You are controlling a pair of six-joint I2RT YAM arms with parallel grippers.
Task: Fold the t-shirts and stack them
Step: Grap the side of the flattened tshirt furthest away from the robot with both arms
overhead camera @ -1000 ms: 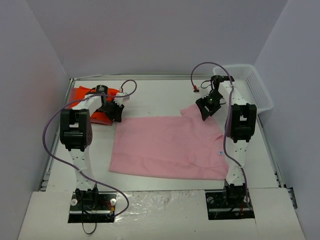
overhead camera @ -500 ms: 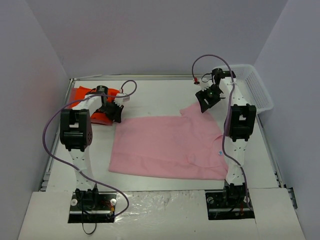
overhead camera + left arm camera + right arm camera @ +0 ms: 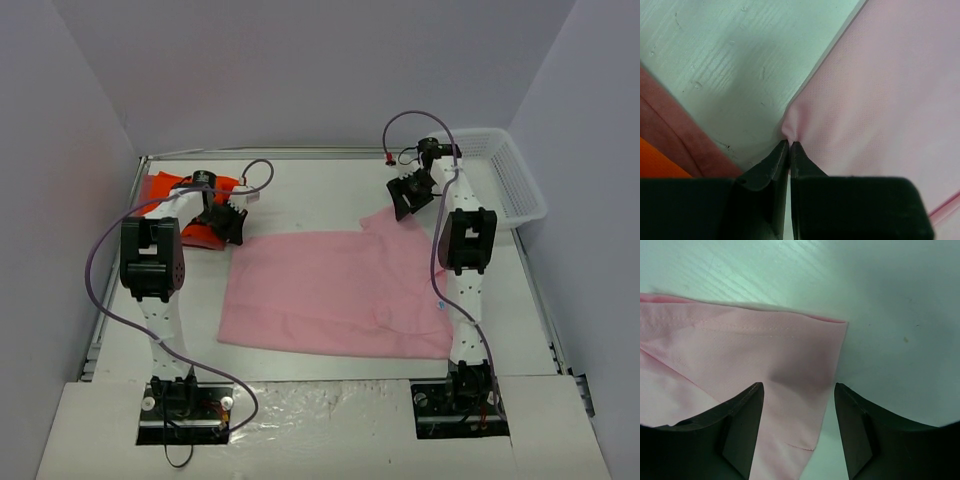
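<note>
Left gripper (image 3: 789, 144) had just closed, pinching the far-left corner of the flat light pink cloth t-shirt (image 3: 335, 295) on the white table (image 3: 310, 195). Right gripper (image 3: 797, 387), jaws spread, had shifted to the far sleeve and gripped nothing, so a two-handed fold seemingly awaited its grasp.

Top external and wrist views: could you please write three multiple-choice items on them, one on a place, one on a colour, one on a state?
1. Where is the white plastic mesh basket? A far right corner; B near left corner; C the middle.
2. What colour is the spread cloth t-shirt? A blue; B light pink; C green.
3. How is the left tool? A wide open; B shut on the t-shirt's edge; C hidden.
Key: 1 A, it stands far right; 2 B, pink in every view; 3 B, cloth puckers at its closed tips.
</note>
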